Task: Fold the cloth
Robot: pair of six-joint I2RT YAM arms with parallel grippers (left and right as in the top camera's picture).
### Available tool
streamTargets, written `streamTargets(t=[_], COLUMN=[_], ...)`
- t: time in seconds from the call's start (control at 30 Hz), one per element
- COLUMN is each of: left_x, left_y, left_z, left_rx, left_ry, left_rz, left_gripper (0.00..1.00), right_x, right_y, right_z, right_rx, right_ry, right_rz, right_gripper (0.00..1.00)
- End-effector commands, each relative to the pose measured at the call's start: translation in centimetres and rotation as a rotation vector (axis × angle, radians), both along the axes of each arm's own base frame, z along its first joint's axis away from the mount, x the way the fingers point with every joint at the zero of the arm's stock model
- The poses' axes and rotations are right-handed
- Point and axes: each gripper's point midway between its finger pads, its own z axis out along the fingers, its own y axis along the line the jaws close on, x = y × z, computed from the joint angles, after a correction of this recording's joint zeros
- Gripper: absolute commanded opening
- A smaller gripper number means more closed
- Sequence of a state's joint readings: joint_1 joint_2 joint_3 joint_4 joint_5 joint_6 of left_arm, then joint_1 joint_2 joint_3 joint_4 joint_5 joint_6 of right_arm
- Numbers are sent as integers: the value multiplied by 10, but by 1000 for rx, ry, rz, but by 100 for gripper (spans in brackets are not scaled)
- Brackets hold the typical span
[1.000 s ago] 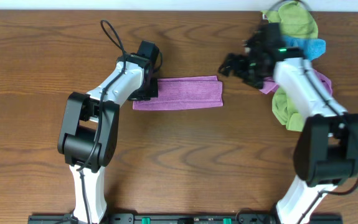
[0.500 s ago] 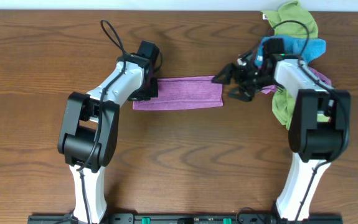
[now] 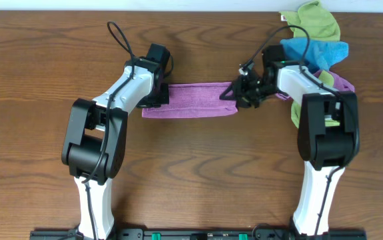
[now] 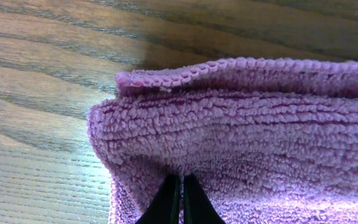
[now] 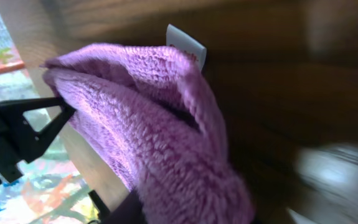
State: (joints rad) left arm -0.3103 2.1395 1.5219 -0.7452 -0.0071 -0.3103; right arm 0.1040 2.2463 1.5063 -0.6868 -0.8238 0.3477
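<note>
Left gripper [image 4: 179,196] pinching the left end of the cloth [image 3: 194,100], right gripper [image 3: 232,93] covering its right end, fingers being cut off in the blurred wrist view, grip impossible to tell.

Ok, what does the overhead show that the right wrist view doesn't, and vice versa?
Only overhead: the cloth as a whole folded strip, with the left end effector at one end and the right end effector at the other, plus a green cloth and a blue cloth heaped at the far corner. Only right wrist: the white tag at the cloth's edge, close up. Both: the lilac cloth and the wooden table.
</note>
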Motion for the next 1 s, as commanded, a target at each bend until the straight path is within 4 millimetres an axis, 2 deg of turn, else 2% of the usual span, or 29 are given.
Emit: streamTargets(t=[0.0, 0.1, 0.17, 0.3, 0.37, 0.43, 0.5, 0.53, 0.57, 0.67, 0.7, 0.87, 0.97], left_x=[-5, 6, 17, 33, 31, 18, 0, -9, -20, -42, -46, -67, -80], left_y=[6, 12, 18, 33, 43, 60, 74, 80, 86, 95, 96, 98, 99], left_z=[-16, 7, 39, 126, 165, 207, 236, 246, 257, 279, 285, 316, 326], left_rx=[8, 3, -13, -55, -71, -85, -91, -91, -91, -94, -96, -115, -119], left_ry=[38, 0, -55, -212, -283, -356, -394, -404, -414, -446, -457, -543, -562], left_rz=[14, 34, 53, 95, 116, 148, 174, 185, 197, 214, 214, 212, 212], left_gripper=[6, 6, 5, 5, 6, 6, 6, 6, 6, 6, 6, 6, 6], right_x=[4, 8, 12, 16, 13, 9, 9, 10, 11, 13, 13, 10, 6], right_y=[-3, -11, -18, -49, -71, -95, -107, -107, -98, -50, -38, 51, 86], right_z=[-4, 3, 11, 22, 28, 39, 52, 58, 63, 66, 66, 66, 61], right_rx=[-11, -10, -18, -192, -346, -538, -685, -737, -769, -801, -808, -801, -777], right_ry=[27, 32, 25, 36, 55, 63, 58, 46, 19, -78, -99, -276, -336], right_rz=[-31, -59, -74, -114, -127, -142, -164, -168, -152, -82, -69, 6, 39], right_gripper=[2, 1, 1, 2, 2, 2, 1, 2, 1, 1, 2, 1, 1])
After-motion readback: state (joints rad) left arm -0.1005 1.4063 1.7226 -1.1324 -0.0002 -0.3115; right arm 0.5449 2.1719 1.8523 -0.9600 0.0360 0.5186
